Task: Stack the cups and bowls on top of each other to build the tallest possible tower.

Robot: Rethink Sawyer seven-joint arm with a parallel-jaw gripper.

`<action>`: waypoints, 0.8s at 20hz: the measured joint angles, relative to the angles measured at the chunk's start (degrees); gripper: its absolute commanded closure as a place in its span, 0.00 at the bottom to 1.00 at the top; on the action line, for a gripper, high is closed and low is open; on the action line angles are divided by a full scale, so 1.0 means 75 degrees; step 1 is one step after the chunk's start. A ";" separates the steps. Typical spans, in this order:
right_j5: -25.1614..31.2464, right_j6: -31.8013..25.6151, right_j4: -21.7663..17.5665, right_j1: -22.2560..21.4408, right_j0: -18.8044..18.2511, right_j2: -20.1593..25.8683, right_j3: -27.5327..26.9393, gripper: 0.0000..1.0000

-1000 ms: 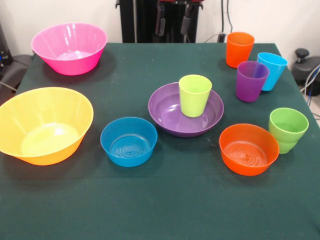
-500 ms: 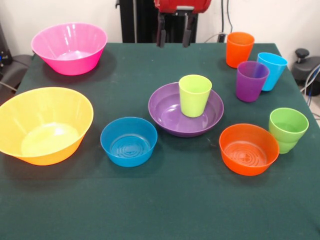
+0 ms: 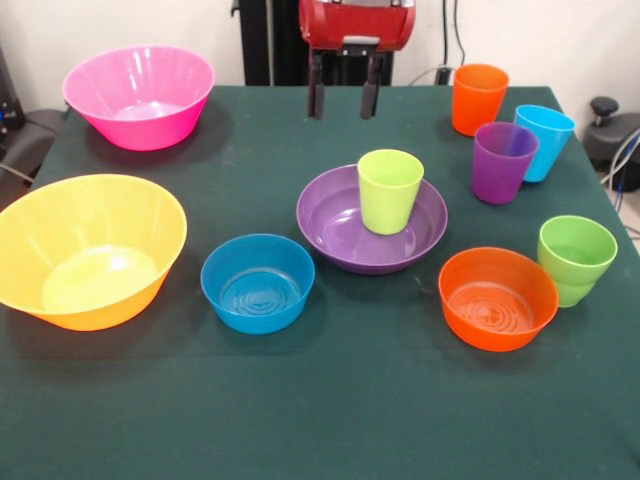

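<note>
plainly, the jaws [image 3: 342,100] hang released and empty at 12 o'clock above the table [image 3: 330,410], two dark fingers apart under a glossy red housing. all the pieces are smooth, shiny plastic on a dull dark-green cloth. the tower so far is the wide shallow purple bowl [image 3: 340,235] at the centre with the tapered lime-yellow cup [image 3: 390,190] standing upright inside it, toward its 1 o'clock side. the small blue bowl [image 3: 258,282] sits on the cloth just beside the purple bowl at 8 o'clock, ringed ridges on its floor. the small orange bowl [image 3: 497,298] lies at 4 o'clock, the green cup [image 3: 576,258] touching or nearly touching its rim. the orange cup [image 3: 479,98], purple cup [image 3: 504,162] and light blue cup [image 3: 545,140] cluster at 2 o'clock. the deep pink bowl [image 3: 139,95] is at 10 o'clock; the deep yellow-orange bowl [image 3: 85,250] at 9 o'clock stands near the table's edge. open cloth spreads along 6 o'clock.
</note>
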 measured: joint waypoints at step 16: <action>0.0116 0.0000 0.0002 -0.0030 -0.0066 0.0365 0.0001 0.00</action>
